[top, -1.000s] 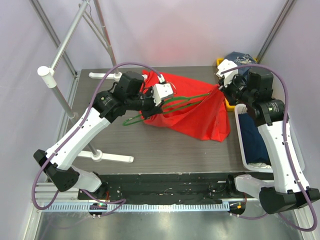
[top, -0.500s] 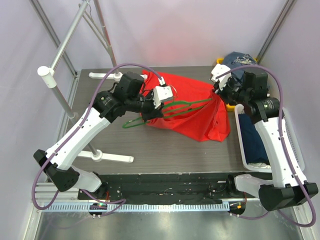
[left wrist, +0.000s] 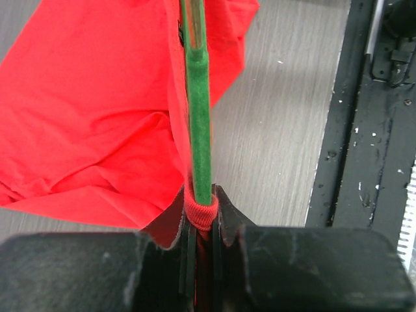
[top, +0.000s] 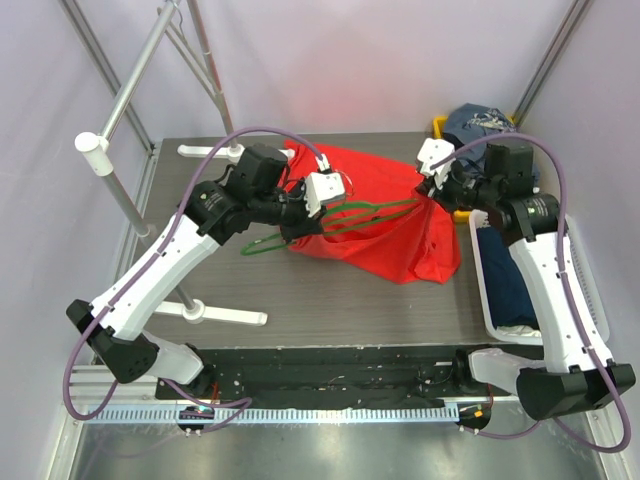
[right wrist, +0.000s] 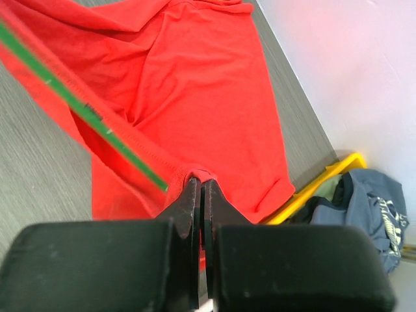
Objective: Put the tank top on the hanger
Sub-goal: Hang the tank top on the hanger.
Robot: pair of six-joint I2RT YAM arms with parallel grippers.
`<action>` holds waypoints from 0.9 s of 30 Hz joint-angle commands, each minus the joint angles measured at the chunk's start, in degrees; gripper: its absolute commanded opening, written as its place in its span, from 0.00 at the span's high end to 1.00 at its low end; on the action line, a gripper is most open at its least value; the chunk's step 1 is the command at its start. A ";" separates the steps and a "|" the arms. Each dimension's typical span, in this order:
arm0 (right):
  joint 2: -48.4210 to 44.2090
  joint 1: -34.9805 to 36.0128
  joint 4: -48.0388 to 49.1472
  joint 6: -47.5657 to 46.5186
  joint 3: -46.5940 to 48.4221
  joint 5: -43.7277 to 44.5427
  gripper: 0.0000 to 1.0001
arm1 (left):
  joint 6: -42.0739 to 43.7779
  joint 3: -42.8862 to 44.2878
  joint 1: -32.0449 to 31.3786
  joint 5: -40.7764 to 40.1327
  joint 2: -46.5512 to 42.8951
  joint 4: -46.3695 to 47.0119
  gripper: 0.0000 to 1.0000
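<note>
Grey wood-grain tabletop (top: 330, 290), pale lilac walls (top: 380, 60), metal tube rack (top: 130, 95) at left. Bright red soft crumpled fabric tank top (top: 395, 240) lies mid-table, right of centre. Thin green velvety triangular hanger (left wrist: 199, 117) runs into it. Left gripper (left wrist: 200, 218) clamps the hanger bar plus a red fold; right gripper (right wrist: 200, 185) pinches the tank top's edge.
</note>
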 commanded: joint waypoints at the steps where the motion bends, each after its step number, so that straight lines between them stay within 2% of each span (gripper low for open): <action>1: -3.93 -0.23 -2.43 -3.33 2.70 -0.27 0.99 | 0.81 -0.08 -0.34 -1.85 -0.46 3.49 1.00; 6: -4.47 -0.05 -8.23 -4.91 5.68 -3.52 0.99 | 1.08 -0.08 -0.34 -2.21 0.15 3.93 1.00; 10: -4.47 -0.23 -9.12 -6.49 5.43 -3.00 0.99 | 1.52 0.44 -0.34 -1.94 0.33 3.49 1.00; 19: -2.45 -0.49 0.19 -4.48 2.35 5.52 0.99 | 4.15 3.26 -0.34 7.37 -0.02 -2.22 1.00; 27: 0.36 -0.76 4.33 -2.90 3.23 5.62 0.99 | 4.68 4.22 -0.34 10.36 -0.72 -5.03 1.00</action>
